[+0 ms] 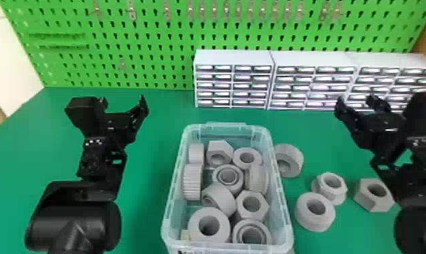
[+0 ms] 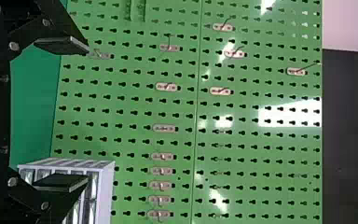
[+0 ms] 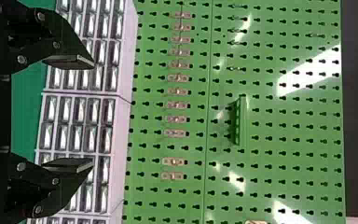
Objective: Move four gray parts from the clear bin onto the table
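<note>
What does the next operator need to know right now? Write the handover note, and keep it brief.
Left gripper: open and empty, held up left of the bin.
Right gripper: open and empty, held up to the right.
Parts: four gray parts are on the green table, right of the clear bin; more gray parts are in the bin.
Done: the four called for appear to be out.
Left: probably nothing more to move.

four gray parts (image 1: pixel 315 223) beside clear bin (image 1: pixel 226 126)
</note>
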